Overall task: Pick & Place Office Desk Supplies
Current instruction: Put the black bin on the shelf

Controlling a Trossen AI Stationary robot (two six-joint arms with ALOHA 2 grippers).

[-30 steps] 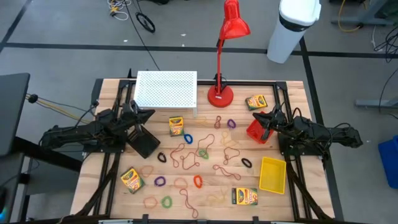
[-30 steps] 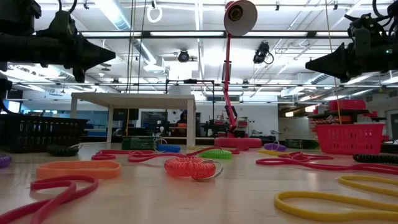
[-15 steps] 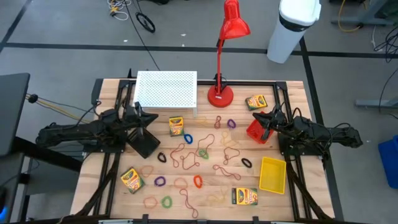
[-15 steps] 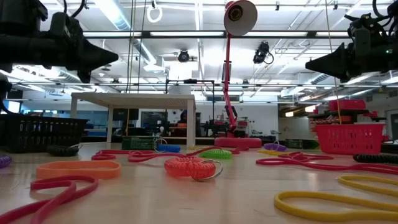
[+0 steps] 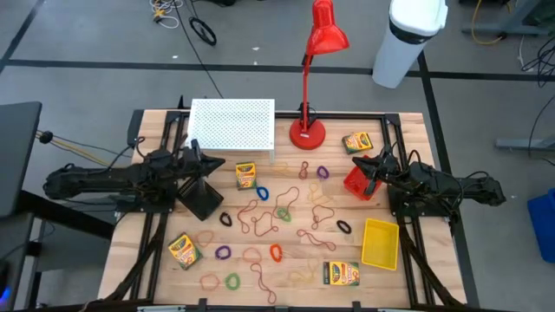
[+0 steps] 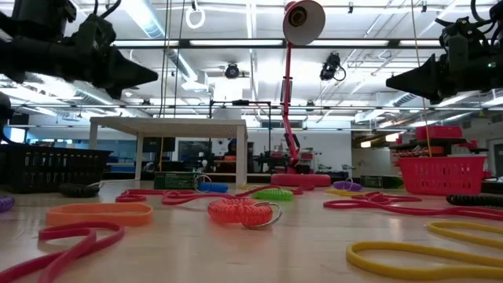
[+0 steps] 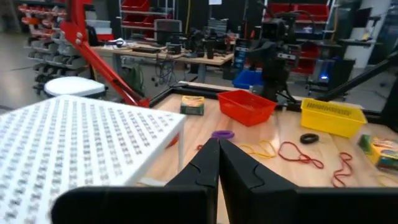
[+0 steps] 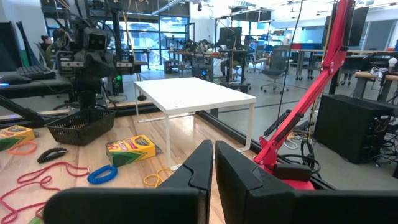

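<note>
Four crayon boxes lie on the wooden surface point(image 5: 408, 139): one crayon box by the rack point(image 5: 246, 175) sits just in front of the white perforated rack point(image 5: 231, 124), a second crayon box point(image 5: 356, 142) is at the far right near the red desk lamp point(image 5: 309, 87), a third crayon box point(image 5: 183, 250) lies at the near left, and a fourth crayon box point(image 5: 341, 273) lies at the near right, just beside the yellow bin point(image 5: 380, 243). Rubber-band loops point(image 5: 276, 212) in red, brown, purple, blue, green and black are scattered across the middle of the surface, between the two arms. A black basket point(image 5: 199, 198) stands on the left side and a red basket point(image 5: 357, 182) on the right side. Left gripper point(image 5: 214, 165) hangs above the surface, over the gap between the black basket and the crayon box by the rack; its fingers point(image 7: 205, 167) are pressed together and hold nothing. Right gripper point(image 5: 359, 161) hangs above the far edge of the red basket, and its fingers point(image 8: 202, 163) are likewise closed and empty. From table height, both arms appear raised well clear of the loops on the surface. A white cylindrical bin point(image 5: 408, 39) stands on the floor beyond the surface.
</note>
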